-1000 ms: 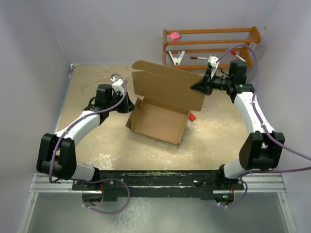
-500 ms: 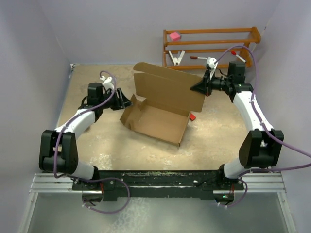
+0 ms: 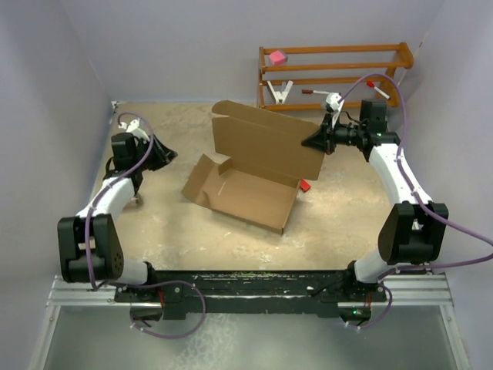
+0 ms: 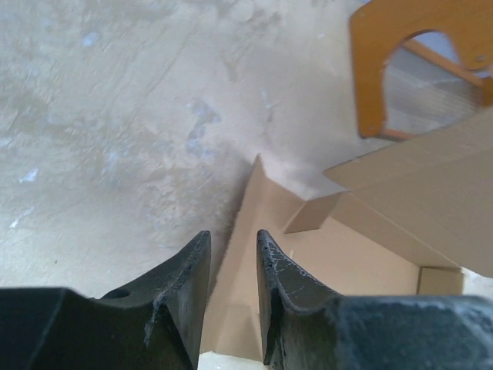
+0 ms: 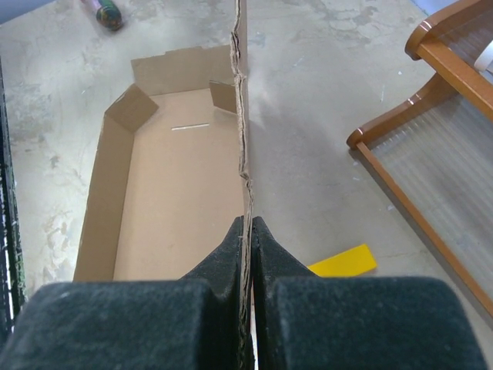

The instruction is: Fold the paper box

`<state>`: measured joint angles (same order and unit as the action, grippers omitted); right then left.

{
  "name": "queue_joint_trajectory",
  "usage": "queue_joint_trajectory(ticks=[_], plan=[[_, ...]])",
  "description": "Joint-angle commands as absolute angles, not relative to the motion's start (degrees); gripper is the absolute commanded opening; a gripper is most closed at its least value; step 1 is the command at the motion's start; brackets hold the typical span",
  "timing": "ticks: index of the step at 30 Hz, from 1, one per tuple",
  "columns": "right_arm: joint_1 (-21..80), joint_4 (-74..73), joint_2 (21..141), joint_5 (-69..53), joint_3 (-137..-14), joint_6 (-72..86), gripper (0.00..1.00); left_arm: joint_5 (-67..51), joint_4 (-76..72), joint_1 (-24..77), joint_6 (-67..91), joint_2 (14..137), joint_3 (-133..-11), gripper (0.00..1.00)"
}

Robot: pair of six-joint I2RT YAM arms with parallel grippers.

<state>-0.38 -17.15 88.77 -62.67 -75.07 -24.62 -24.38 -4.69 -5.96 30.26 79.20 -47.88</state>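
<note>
The paper box (image 3: 245, 194) lies in the middle of the table, a brown cardboard tray with its big lid panel (image 3: 266, 139) raised upright at the back. My right gripper (image 3: 314, 141) is shut on the lid's right edge; in the right wrist view the fingertips (image 5: 246, 225) pinch the thin cardboard edge, with the tray (image 5: 177, 208) to their left. My left gripper (image 3: 164, 152) hangs well left of the box, apart from it. In the left wrist view its jaws (image 4: 233, 240) stand open with nothing between them, and the box's left side flap (image 4: 262, 223) lies beyond.
An orange wooden rack (image 3: 331, 73) stands at the back right with a pink block (image 3: 277, 56) on it and a white clamp (image 3: 279, 92) below. A small red block (image 3: 305, 185) lies beside the box's right end. Purple walls close in the table.
My left gripper let go of the box's left side flap and pulled back to the left. The flap dropped outward. The right gripper kept holding the lid.
</note>
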Motion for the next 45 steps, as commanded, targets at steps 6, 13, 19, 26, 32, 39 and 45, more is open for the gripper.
queue_joint_trajectory(ticks=[6, 13, 19, 26, 32, 39, 45], plan=[[-0.3, -19.4, 83.9, -73.5, -80.2, -28.4, 0.0, -23.7, -5.3, -5.2, 27.6, 87.7, -47.1, 0.35], [-2.3, -18.0, 79.7, -78.2, -81.8, -27.8, 0.0, -25.5, -6.8, -5.1, 27.5, 89.0, -46.6, 0.38], [-3.4, -16.3, 77.2, -80.6, -82.2, -27.8, 0.0, -31.4, -13.7, -5.1, 29.5, 91.3, -45.2, 0.39], [-3.7, -14.3, 77.5, -80.6, -81.4, -27.8, 0.0, -40.9, -25.9, -0.7, 30.7, 94.3, -43.2, 0.39], [-4.1, -13.1, 78.3, -78.8, -80.4, -27.8, 0.0, -44.2, -36.6, 3.6, 32.8, 92.9, -37.2, 0.39], [-4.2, -12.9, 79.3, -76.5, -79.0, -27.8, 0.0, -44.9, -44.5, 7.2, 34.2, 86.4, -30.9, 0.45], [-4.2, -14.5, 79.6, -73.4, -78.2, -27.8, 0.0, -45.5, -45.3, 9.0, 35.2, 87.8, -31.1, 0.48]])
